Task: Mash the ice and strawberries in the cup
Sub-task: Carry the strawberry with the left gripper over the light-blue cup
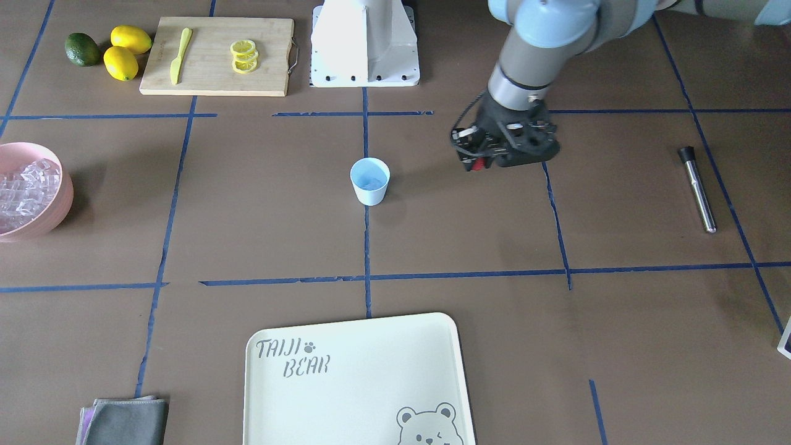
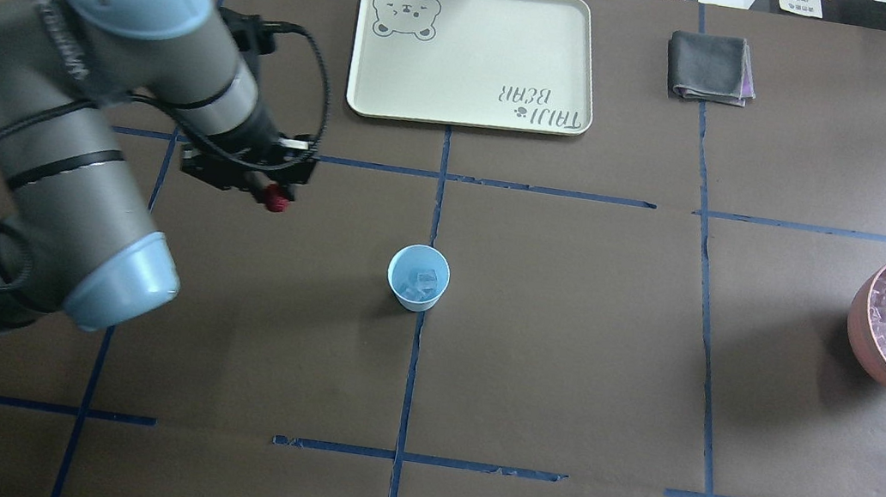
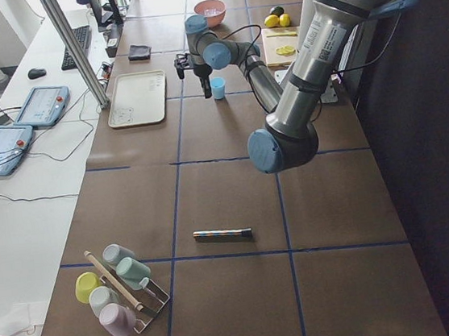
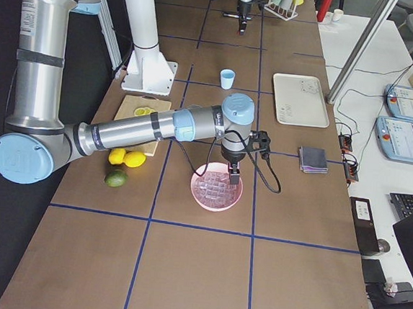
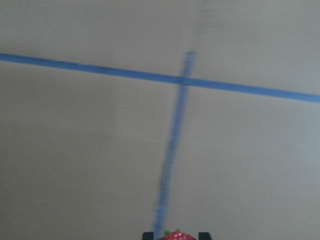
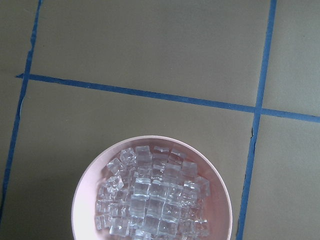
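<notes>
The pale blue cup [image 1: 370, 180] stands upright at the table's middle, and in the overhead view [image 2: 417, 277] it holds a few ice cubes [image 2: 423, 281]. My left gripper [image 2: 271, 191] is shut on the red strawberry [image 2: 275, 199], above the table and off to the cup's side, apart from it. The berry also shows in the front view [image 1: 477, 164] and at the bottom of the left wrist view [image 5: 175, 235]. My right gripper [image 4: 233, 177] hangs over the pink bowl [image 4: 197, 195] of ice [image 6: 150, 200]. I cannot tell if it is open or shut.
A metal muddler [image 1: 698, 188] lies on my left side. A cream tray [image 2: 470, 53] and a grey cloth [image 2: 709, 67] lie at the far edge. A cutting board [image 1: 210, 68] with a knife and lemon slices, two lemons [image 1: 126, 52] and a lime [image 1: 82, 49] lie near my base.
</notes>
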You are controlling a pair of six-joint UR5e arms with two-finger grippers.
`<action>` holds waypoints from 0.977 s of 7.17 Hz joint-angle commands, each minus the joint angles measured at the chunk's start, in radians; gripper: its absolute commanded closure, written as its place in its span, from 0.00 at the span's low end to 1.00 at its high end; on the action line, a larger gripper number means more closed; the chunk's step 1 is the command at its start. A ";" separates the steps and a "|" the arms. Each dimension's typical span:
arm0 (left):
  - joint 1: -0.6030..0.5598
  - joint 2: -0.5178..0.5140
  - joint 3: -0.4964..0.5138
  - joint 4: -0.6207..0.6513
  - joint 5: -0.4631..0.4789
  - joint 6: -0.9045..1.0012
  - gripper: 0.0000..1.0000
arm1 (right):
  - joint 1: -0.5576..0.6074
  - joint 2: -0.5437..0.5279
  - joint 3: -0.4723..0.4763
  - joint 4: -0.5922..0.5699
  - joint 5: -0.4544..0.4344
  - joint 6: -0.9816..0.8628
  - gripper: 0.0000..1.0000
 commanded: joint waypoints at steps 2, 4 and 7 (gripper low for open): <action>0.060 -0.240 0.329 -0.197 0.021 -0.106 1.00 | 0.122 -0.014 -0.095 0.000 0.072 -0.181 0.00; 0.098 -0.233 0.380 -0.233 0.038 -0.103 1.00 | 0.131 -0.035 -0.092 0.000 0.083 -0.181 0.00; 0.105 -0.213 0.342 -0.222 0.035 -0.109 1.00 | 0.131 -0.032 -0.089 0.000 0.083 -0.178 0.00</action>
